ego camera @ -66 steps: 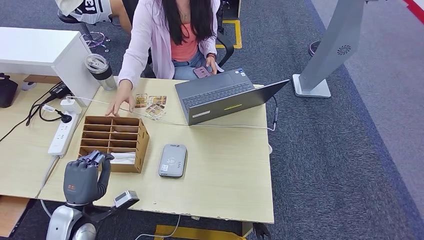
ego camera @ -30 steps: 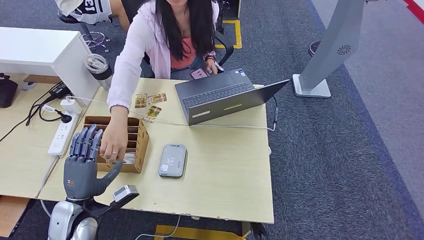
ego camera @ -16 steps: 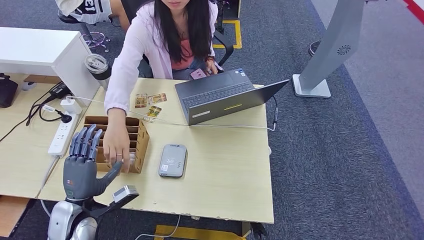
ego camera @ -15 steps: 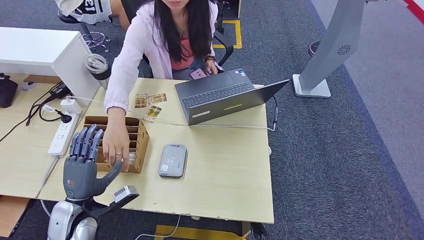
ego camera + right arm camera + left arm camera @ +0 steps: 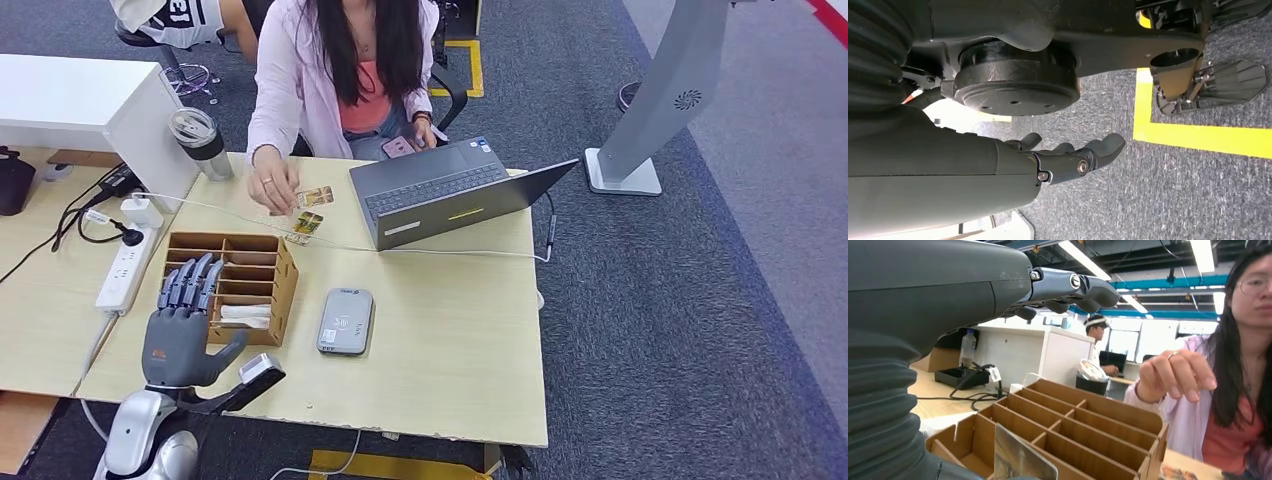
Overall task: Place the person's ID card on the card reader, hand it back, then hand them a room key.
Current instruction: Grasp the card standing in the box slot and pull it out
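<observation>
Wooden worktop: grey card reader beside cardboard organiser; person's hand over cards. Left hand fingers spread, empty; right hand hangs loosely open. No legible writing.

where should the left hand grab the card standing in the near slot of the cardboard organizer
Probably by the card's top edge, coming from above. It stands tilted in the near compartment of the cardboard organizer, and the divider walls box in its lower part, so only the upper edge sticks up free. The left hand hangs right at that end, fingers spread and holding nothing; pinch thumb on one face, fingers on the other.
</observation>
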Robot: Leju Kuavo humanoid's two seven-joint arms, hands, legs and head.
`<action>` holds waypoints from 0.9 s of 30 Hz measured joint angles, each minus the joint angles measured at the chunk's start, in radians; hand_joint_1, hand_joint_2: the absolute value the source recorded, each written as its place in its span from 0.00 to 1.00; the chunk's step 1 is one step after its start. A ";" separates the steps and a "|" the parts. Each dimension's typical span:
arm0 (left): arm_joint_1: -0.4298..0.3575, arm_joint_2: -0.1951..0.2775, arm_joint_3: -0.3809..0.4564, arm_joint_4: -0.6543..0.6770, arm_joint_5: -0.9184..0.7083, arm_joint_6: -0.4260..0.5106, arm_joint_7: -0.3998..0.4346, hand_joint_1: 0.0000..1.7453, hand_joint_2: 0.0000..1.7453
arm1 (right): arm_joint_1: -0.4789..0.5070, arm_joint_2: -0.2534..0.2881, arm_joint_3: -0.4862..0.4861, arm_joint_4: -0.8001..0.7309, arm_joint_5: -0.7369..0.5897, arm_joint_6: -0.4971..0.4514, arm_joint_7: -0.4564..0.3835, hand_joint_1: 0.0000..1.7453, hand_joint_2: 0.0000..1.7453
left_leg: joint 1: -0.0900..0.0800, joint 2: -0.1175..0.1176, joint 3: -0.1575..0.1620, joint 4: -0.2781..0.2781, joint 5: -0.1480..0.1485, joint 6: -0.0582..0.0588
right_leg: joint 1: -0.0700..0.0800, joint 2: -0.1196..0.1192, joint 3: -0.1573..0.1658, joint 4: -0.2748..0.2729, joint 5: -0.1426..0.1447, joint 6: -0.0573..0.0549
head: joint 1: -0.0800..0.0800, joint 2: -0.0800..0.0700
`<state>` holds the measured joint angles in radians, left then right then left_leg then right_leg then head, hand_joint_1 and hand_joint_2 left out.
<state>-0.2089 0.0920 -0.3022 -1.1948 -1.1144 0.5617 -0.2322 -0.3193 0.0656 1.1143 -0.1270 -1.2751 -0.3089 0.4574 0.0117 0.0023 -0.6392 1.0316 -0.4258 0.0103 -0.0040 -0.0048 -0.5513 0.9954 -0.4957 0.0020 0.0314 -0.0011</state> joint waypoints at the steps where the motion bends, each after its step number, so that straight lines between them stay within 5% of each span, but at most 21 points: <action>1: -0.004 0.002 -0.004 0.007 -0.001 -0.004 0.005 0.00 1.00 | 0.000 0.000 0.000 0.000 -0.001 0.000 0.000 0.00 1.00 | 0.000 0.000 0.000 0.000 0.000 0.000 | 0.000 0.000 0.000 0.000 0.000 0.000 | 0.000 0.000; 27: -0.043 0.020 -0.029 0.086 0.001 -0.037 0.054 0.00 1.00 | 0.000 0.000 0.001 0.000 -0.006 0.002 0.000 0.00 1.00 | 0.000 0.000 0.000 0.000 0.000 0.000 | 0.000 0.000 0.000 0.000 0.000 0.000 | 0.000 0.000</action>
<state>-0.2518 0.1118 -0.3311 -1.1085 -1.1132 0.5245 -0.1782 -0.3191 0.0656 1.1154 -0.1270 -1.2814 -0.3065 0.4574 0.0117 0.0023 -0.6392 1.0316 -0.4259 0.0103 -0.0040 -0.0045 -0.5514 0.9954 -0.4957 0.0020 0.0313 -0.0011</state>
